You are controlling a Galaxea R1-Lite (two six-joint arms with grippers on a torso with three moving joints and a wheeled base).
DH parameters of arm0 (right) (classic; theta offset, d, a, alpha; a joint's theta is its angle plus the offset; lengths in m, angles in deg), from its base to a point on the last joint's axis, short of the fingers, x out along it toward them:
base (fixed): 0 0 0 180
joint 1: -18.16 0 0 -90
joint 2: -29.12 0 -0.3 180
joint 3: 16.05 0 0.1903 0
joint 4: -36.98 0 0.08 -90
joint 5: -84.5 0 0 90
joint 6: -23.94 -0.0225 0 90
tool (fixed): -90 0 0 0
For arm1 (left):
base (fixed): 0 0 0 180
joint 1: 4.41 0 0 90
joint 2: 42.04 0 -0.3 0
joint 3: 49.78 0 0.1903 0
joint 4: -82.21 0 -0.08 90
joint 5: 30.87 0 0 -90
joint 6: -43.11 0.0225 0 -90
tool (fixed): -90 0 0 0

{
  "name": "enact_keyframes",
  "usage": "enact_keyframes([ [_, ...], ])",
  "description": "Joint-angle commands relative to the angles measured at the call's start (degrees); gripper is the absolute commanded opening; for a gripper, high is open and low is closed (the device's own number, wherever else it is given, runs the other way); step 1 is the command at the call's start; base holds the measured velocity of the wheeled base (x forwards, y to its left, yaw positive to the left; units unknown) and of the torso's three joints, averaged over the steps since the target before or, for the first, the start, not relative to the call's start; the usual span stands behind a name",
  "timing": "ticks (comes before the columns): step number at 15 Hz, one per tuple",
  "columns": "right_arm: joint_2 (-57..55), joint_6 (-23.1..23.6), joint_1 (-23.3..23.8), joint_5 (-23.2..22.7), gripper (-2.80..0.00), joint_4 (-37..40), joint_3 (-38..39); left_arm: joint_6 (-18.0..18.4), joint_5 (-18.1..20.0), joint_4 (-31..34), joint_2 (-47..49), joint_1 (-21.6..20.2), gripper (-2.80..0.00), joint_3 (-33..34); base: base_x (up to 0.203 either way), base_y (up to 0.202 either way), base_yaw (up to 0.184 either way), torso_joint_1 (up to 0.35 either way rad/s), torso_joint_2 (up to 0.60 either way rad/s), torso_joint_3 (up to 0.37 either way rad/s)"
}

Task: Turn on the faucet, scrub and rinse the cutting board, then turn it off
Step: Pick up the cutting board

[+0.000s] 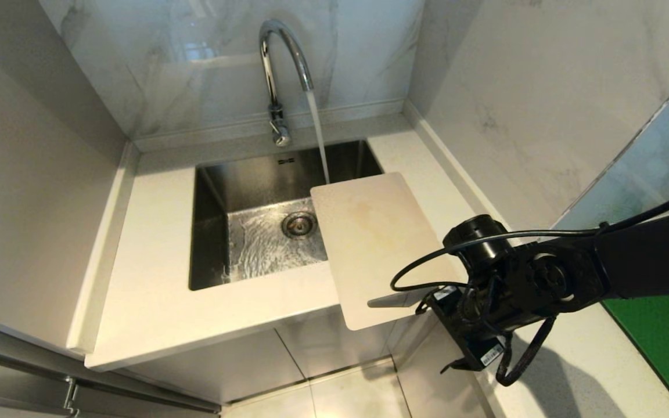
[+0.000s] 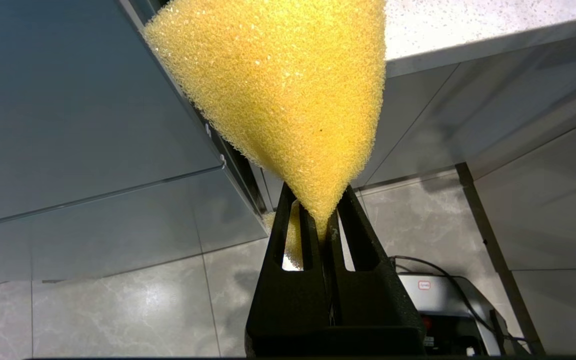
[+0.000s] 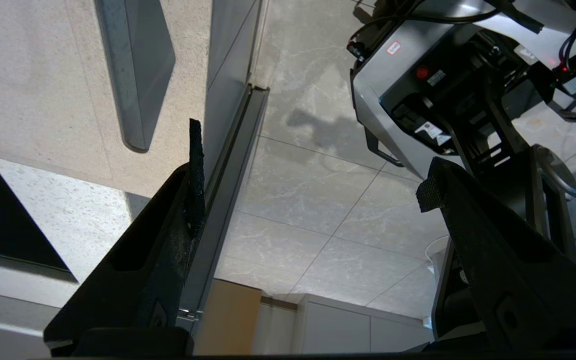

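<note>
The chrome faucet (image 1: 279, 75) stands behind the sink, and water runs from its spout. The beige cutting board (image 1: 375, 244) lies flat on the counter to the right of the sink. It overhangs the basin and the counter's front edge, and the stream falls just past its far corner. My right arm (image 1: 543, 278) hangs over the board's near end. The right gripper (image 3: 313, 180) is open and empty and points down at the floor, one finger beside the board (image 3: 33, 90) near its slot handle (image 3: 138, 75). Down by the cabinets, my left gripper (image 2: 320, 210) is shut on a yellow sponge (image 2: 288, 85).
The steel sink (image 1: 212, 220) holds rippling water around its drain (image 1: 298, 223). Marble walls close in the back and right. White counter (image 1: 148, 278) surrounds the basin. A green surface (image 1: 659, 331) lies at the far right. The robot's base (image 3: 418, 75) stands on the tiled floor.
</note>
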Motion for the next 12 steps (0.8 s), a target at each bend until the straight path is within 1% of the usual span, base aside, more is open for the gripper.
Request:
enact_keyframes([
  [1,-2.5,-0.1,0.0,0.0,0.0,0.0,-1.7,0.0,0.0,0.1,-0.1,0.0,-2.8,0.0,0.0,0.0,0.0,0.0,0.0,0.0],
  [6,-6.5,-0.6,0.2,0.1,0.0,-1.5,-4.4,0.0,0.0,0.1,-0.1,0.0,-2.8,0.0,0.0,0.0,0.0,0.0,0.0,0.0],
  [12,-9.5,-0.8,0.4,0.3,0.0,-1.0,-8.8,0.0,0.0,0.1,-0.1,0.0,-2.8,0.0,0.0,0.0,0.0,0.0,0.0,0.0],
])
